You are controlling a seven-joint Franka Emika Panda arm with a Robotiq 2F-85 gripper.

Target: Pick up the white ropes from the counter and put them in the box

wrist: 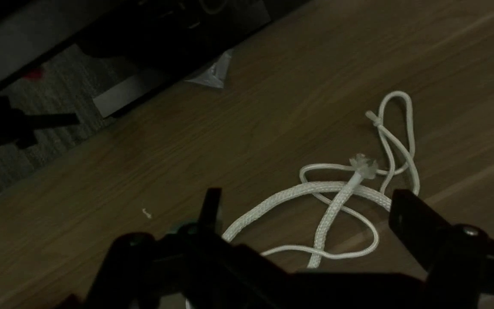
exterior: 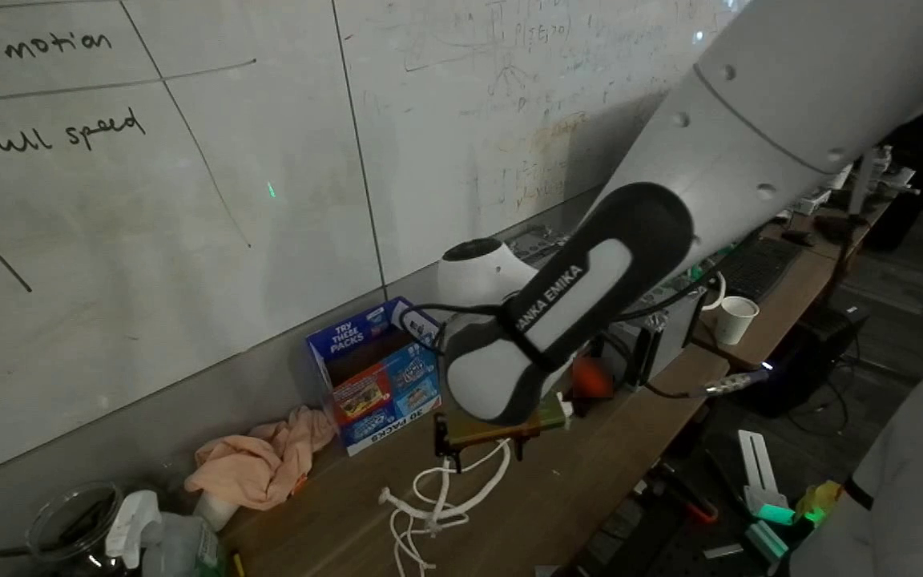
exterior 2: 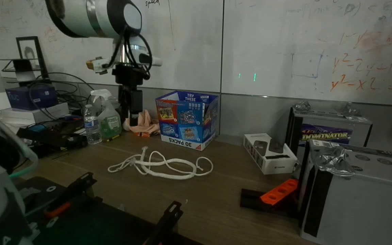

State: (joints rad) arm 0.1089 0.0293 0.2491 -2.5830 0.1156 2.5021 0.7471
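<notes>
The white ropes lie loosely tangled on the wooden counter, one thick and one thin. They also show in an exterior view and in the wrist view. A blue and red snack box with an open top stands against the wall behind the ropes; it also shows in an exterior view and is out of the wrist view. My black gripper is open and empty above the ropes, its fingers wide apart, with rope visible between them. It points down in both exterior views.
A pink cloth, a green spray bottle and a water bottle stand beside the box. A small white box, an orange piece and large grey cases are at the opposite side. The counter's edge shows.
</notes>
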